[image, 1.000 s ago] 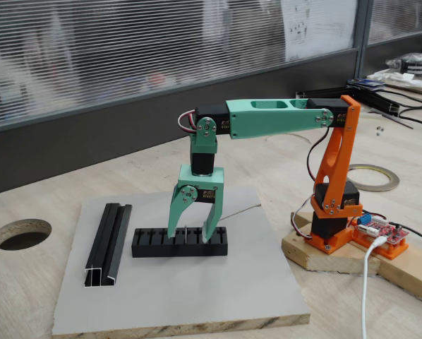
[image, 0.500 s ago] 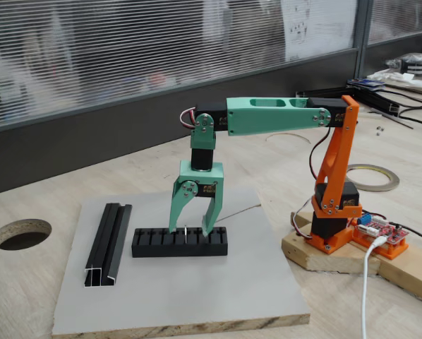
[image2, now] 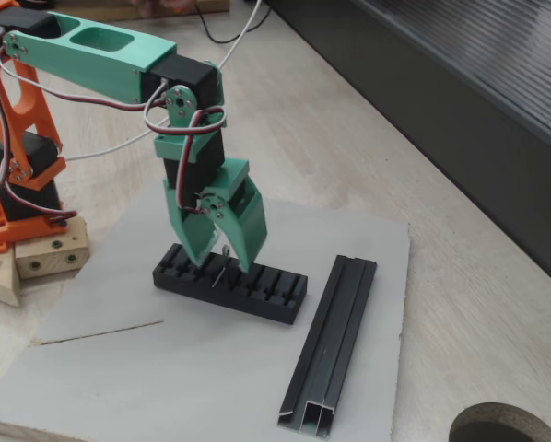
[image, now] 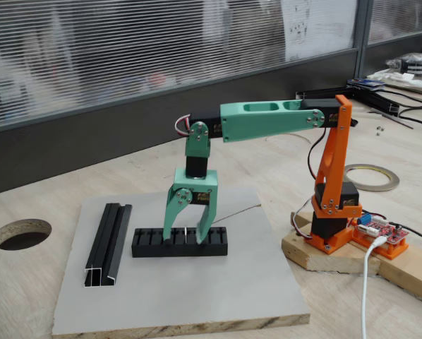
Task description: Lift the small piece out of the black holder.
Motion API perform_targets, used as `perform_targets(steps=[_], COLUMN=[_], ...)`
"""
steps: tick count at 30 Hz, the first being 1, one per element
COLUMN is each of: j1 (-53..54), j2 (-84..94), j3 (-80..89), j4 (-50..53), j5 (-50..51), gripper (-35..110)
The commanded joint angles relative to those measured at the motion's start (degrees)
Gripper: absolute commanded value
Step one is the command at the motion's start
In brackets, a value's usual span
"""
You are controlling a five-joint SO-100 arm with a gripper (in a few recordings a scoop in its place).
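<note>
Gripper straddles the black holder, jaws apart, and the small piece stands upright in a middle slot, dead between the fingertips, long axis pointing to twelve o'clock.

Black rail lies well clear of claw; holder's end between.

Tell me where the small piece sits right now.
The small piece stands upright in the black holder, around the middle of its slot row in both fixed views, between the fingertips of the open gripper.
</note>
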Motion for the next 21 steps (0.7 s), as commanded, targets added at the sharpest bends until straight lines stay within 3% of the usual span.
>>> perform_targets(steps=[1,21], j1=[-1.05,-4.75], j2=[0.53,0.35], j3=[0.09,0.79], j4=[-0.70,-0.70], j5=[-0.18,0.00], gripper=[45,45])
